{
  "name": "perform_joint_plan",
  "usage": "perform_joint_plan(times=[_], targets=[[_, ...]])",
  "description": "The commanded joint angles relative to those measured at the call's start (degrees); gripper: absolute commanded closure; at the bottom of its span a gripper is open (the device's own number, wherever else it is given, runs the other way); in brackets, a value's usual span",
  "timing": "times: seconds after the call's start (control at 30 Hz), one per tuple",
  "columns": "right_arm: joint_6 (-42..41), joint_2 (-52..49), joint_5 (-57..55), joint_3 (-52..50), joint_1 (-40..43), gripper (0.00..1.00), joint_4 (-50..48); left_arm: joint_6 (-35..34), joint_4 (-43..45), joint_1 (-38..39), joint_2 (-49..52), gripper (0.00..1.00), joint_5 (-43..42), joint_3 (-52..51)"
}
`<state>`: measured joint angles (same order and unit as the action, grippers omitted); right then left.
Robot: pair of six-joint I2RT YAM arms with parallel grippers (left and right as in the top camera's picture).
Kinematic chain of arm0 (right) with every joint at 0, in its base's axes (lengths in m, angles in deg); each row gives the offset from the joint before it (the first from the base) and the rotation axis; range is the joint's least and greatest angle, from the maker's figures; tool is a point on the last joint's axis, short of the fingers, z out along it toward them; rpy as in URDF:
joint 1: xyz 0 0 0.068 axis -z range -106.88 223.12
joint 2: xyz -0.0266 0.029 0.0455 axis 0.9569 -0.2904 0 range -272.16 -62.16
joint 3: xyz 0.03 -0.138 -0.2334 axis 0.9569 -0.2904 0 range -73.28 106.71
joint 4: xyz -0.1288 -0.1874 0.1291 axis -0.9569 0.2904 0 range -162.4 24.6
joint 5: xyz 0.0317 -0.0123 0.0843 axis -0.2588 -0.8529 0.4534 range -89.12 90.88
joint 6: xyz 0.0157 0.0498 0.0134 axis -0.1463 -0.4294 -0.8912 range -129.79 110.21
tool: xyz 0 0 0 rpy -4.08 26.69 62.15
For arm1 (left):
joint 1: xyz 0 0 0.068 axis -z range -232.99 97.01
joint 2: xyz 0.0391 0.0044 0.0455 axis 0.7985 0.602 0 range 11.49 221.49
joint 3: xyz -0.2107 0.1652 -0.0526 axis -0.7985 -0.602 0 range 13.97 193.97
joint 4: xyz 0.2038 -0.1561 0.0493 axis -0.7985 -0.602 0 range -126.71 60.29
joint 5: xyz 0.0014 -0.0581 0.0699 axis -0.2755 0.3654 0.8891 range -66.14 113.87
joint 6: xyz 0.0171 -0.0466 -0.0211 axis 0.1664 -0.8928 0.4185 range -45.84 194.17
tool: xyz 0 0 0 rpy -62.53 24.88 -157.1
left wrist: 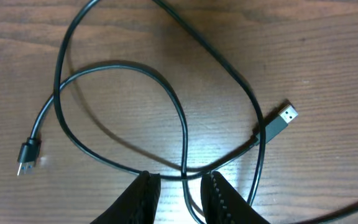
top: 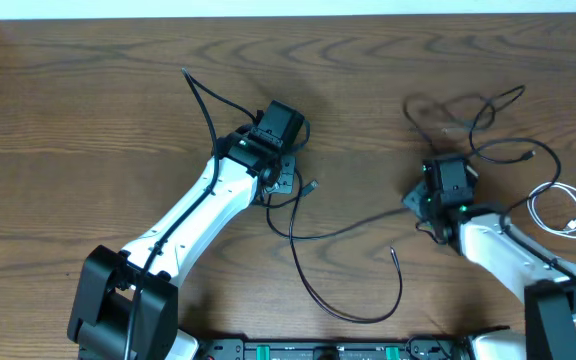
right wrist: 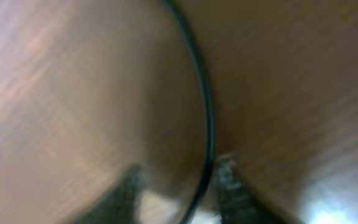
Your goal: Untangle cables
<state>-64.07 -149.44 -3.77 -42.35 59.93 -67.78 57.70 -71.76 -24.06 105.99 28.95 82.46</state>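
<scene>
Right under the left fingers (left wrist: pixel 184 190) a black cable (left wrist: pixel 120 65) lies in a couple of loose loops on the desk (top: pixel 68 150), and one strand of it runs straight below the gap between them. They stand a bit apart, wider than the cord, so it looks like they're hovering well above it rather than pinching it.

Just beside them, on the right arm's side, sits the USB plug (left wrist: pixel 283 118). On the other side, a little further off, is a smaller plug (left wrist: pixel 27 157).

From overhead, a long black strand (top: pixel 400 285) sweeps out from near the left fingers in a big curve toward the desk's front edge. Well apart from the left fingers, over by the right arm, there's a messier bunch of black cables (top: pixel 483 115). Even further that way the white cable (top: pixel 566 205) lies coiled on its own.

The right fingers (right wrist: pixel 178 190) are down at the near side of that bunch. The wrist view is pretty blurry, but they look apart too, with a black cord running between them, close to one finger.
</scene>
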Motion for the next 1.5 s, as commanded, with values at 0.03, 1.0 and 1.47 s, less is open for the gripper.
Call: perform_joint_plan(times=[0.03,1.0,1.47], targets=[[-1.4,-6.3,3.8,-10.0,0.0,0.91,-0.7,0.3,-0.3,-0.3,-0.2,0.72,1.0,0.0],[43.4,-1.1,6.1,73.6,2.2,0.99,46.4,0.1,-0.1,-0.3,-0.2,0.72,1.0,0.0],[48.6,-1.1,-7.6,88.2,8.2,0.99,30.0,0.1,-0.5,-0.3,-0.2,0.72,1.0,0.0]])
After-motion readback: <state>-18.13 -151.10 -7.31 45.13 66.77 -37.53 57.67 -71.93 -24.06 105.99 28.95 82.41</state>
